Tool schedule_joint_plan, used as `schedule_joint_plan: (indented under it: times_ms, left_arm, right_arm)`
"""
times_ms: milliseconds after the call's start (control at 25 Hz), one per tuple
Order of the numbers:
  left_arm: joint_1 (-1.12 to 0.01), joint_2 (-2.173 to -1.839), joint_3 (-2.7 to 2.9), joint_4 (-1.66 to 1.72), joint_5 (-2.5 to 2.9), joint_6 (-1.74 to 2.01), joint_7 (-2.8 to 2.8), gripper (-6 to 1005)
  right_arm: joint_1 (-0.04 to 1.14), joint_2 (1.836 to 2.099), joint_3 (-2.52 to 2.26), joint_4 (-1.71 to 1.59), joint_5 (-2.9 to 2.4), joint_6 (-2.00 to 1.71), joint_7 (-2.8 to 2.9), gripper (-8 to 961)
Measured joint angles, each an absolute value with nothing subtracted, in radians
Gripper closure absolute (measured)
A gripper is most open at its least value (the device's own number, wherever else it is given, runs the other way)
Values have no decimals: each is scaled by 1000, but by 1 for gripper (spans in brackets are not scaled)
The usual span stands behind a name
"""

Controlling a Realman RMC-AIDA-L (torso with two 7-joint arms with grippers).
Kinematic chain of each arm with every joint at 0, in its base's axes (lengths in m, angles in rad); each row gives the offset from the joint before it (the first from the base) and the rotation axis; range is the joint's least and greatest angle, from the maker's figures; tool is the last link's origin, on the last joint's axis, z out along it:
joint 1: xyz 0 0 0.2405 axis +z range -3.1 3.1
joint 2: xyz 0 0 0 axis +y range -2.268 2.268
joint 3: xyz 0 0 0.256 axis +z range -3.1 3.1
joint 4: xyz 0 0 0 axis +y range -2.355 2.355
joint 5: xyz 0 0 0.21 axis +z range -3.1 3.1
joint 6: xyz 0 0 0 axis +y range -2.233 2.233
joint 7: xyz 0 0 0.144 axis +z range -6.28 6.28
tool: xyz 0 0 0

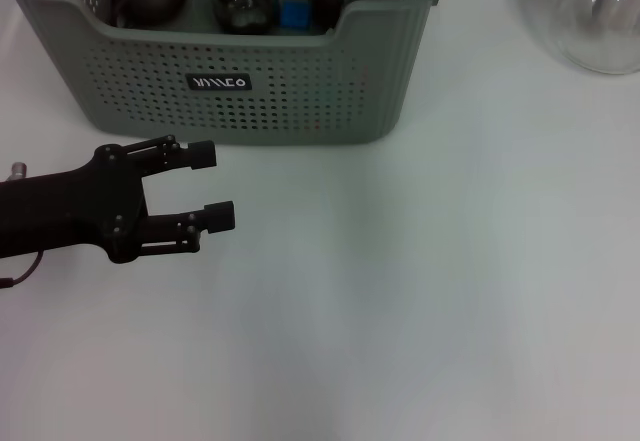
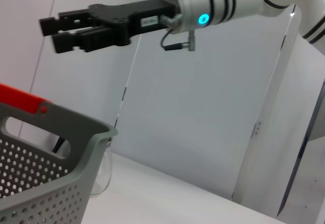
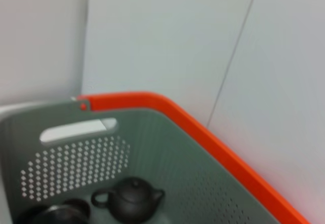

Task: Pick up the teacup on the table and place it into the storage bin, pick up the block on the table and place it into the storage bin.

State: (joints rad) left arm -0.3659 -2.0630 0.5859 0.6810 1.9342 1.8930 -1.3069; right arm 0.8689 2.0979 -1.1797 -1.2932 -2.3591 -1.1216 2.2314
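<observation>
Storage bin [image 1: 300, 91] sits at 12 o'clock on the table [image 1: 420, 291]: grey-green, perforated, w/ dark teaware and a blue block [image 1: 293, 13] already inside. Left claw [image 1: 212, 183] at 9 o'clock, wide open, empty. Right claw [image 2: 63, 33] hangs above the bin, partly open and empty. Risk: a careless left-arm swing could bump the bin front.

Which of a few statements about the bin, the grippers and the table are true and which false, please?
1. The left gripper is open and holds nothing. True.
2. A blue block lies inside the storage bin. True.
3. The left gripper is inside the storage bin. False: it hovers over the white table in front of the bin.
4. A dark teapot sits in the bin. True.
5. The clear glass flask stands inside the bin. False: it stands on the table beside the bin, on the robot's right.
6. The right gripper grips a teacup. False: it is raised and holds nothing.
</observation>
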Motion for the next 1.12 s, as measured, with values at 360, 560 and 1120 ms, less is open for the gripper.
schedule_joint_plan:
  times_ms: [360, 560, 1120]
  left_arm:
    - [-375, -2058, 588, 681, 1937, 1914, -1307, 167]
    - [-368, -2051, 583, 682, 1934, 1940, -1307, 166]
    - [-362, -2060, 589, 652, 1954, 1815, -1307, 163]
  right_arm:
    - [647, 2095, -1157, -1555, -2029, -1377, 2098, 131]
    - [494, 2096, -1128, -1563, -1781, -1541, 1928, 129]
    - [538, 2097, -1126, -828, -1844, -1562, 1445, 121]
